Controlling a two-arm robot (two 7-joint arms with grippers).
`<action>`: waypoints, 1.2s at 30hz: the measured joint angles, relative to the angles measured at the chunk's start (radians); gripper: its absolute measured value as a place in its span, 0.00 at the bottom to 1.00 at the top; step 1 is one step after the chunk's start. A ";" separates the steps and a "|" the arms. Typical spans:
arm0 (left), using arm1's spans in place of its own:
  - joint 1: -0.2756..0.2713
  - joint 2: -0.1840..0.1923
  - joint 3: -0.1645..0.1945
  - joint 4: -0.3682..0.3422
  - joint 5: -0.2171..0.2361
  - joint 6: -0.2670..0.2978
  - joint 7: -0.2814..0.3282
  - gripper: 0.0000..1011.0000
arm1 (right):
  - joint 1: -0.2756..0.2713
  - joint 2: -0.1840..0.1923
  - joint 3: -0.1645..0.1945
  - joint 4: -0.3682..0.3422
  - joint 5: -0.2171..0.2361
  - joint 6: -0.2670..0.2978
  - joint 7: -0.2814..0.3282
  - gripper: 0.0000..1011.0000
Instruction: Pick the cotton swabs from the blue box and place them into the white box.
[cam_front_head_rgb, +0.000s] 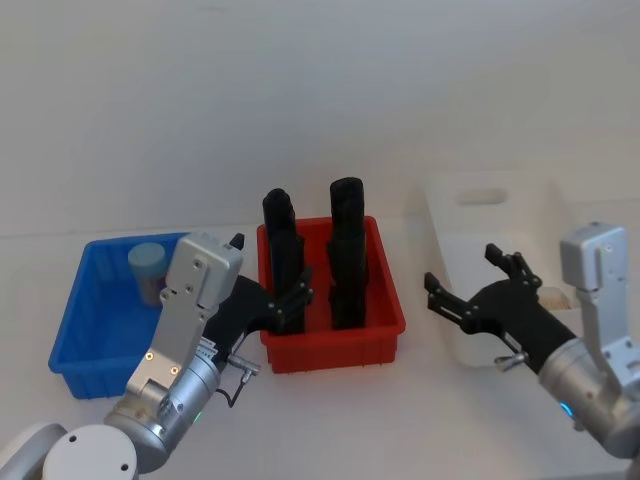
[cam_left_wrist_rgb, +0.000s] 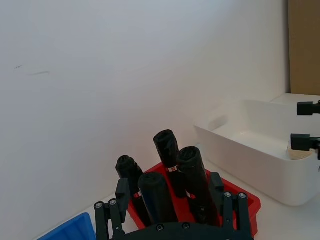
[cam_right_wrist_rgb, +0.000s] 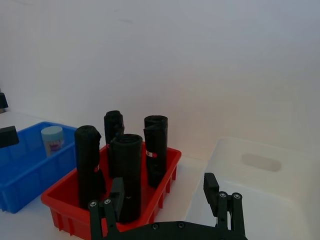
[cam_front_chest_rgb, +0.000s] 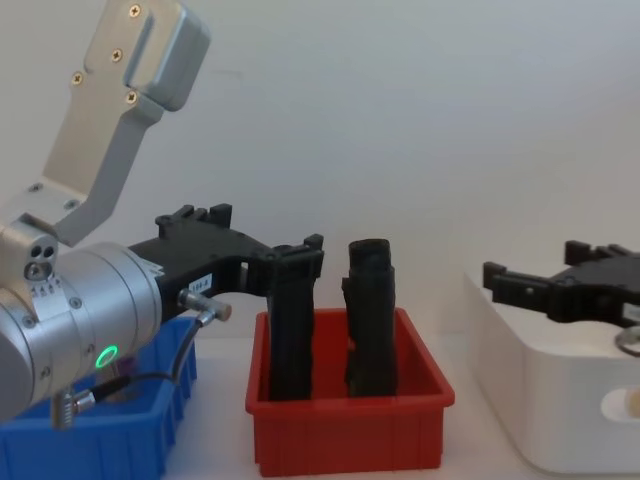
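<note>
looking at the cotton swabs (cam_front_head_rgb: 147, 265): where are they, and which gripper is nearest?

— one tub with a pale blue lid stands upright near the far wall of the blue box (cam_front_head_rgb: 75, 335). the left gripper (cam_front_head_rgb: 270, 268) hangs above the seam between that box and the red bin (cam_front_head_rgb: 330, 352), fingers spread wide, holding nothing.

what could go wrong from there?

— the tall black rolls (cam_front_head_rgb: 347, 250) stand right beside that gripper (from the chest, one spread finger sits just in front of a roll). a straight drop could clip a roll or the red rim and tip things over; i'd judge it must shift toward the robot's left first. the tub looks round and smooth, so an off-centre pinch could knock it flat.

and the right side?

— the right gripper (cam_front_head_rgb: 465, 268) hovers over the near-left edge of the white box (cam_front_head_rgb: 490, 195), fingers apart and empty, well away from the tub.
</note>
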 joint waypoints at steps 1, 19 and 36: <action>0.000 0.000 0.000 0.000 0.000 0.000 0.000 0.99 | 0.000 0.000 0.000 0.000 0.000 0.000 0.000 0.99; 0.000 0.000 0.000 0.000 0.000 0.000 0.000 0.99 | 0.219 -0.107 -0.037 0.314 -0.082 -0.062 0.128 0.99; 0.000 0.000 0.000 0.000 0.000 0.000 0.000 0.99 | 0.389 -0.182 -0.059 0.581 -0.124 -0.136 0.190 0.99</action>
